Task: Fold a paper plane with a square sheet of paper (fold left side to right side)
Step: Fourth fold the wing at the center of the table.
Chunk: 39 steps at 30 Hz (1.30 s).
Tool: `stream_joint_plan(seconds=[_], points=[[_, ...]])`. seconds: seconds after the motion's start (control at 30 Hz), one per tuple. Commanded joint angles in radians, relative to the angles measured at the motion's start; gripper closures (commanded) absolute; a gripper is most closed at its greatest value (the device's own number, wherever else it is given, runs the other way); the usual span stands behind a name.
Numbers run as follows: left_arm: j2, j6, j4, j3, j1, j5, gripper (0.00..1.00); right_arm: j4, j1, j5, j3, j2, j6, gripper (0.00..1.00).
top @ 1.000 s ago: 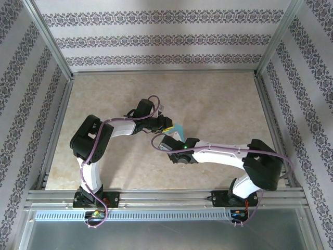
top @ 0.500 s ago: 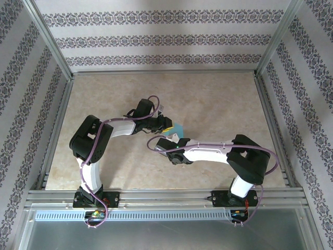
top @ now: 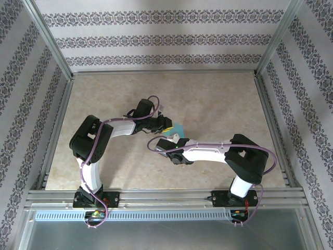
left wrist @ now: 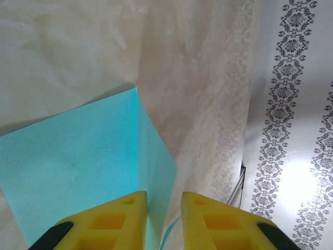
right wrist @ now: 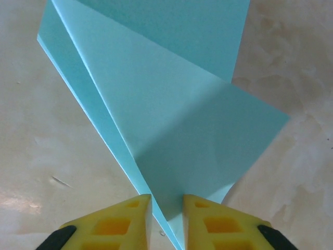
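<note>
- The sheet of paper (right wrist: 171,120) lies near the middle of the table (left wrist: 78,47), between the two arms. It is already folded into slanted layers, not yet a plane. One part seems raised a little, because there is a shadow under its far edge.
- The left gripper (left wrist: 164,221) has its fingers (left wrist: 112,221) drawn close together, and a layer of the paper runs into the narrow gap. We judge that it pinches the paper.
- The right gripper (right wrist: 166,221) also has its fingers close together, with the narrow end of the folded paper between them. We cannot tell if it really presses the paper or only stands around it.
- If both grippers do hold the paper and the arms move apart, the thin sheet could tear or get a wrong wrinkle.
- If the right grip is loose, the paper may slip out during the fold from left to right. The edges would then not meet and the crease would be crooked.
- The existing layers could spring open when one gripper lets go, because nothing else presses them down.
- The two grippers are very near each other, so a small wrong motion could make them bump and push the paper away on the smooth table.
</note>
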Motion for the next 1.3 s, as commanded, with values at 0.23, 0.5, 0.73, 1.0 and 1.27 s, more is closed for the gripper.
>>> stream_joint_plan(seconds=[0.23,0.5,0.73,1.0,1.27], points=[[-0.02,0.004,-0.015,0.025,-0.011,-0.009,0.76,-0.027,0.018,0.06,0.0,0.023,0.023,0.67],[-0.02,0.004,-0.013,0.026,-0.011,-0.01,0.76,-0.035,0.016,0.108,0.01,0.036,0.047,0.67],[-0.019,0.004,-0.012,0.024,-0.01,-0.011,0.76,-0.037,0.014,0.127,0.004,0.034,0.058,0.75],[-0.034,0.017,-0.028,0.017,-0.009,-0.016,0.76,-0.037,0.014,0.112,0.003,0.031,0.044,0.96],[-0.095,0.03,-0.046,-0.031,0.027,-0.02,0.74,-0.017,0.013,0.086,-0.002,0.038,0.034,1.0]])
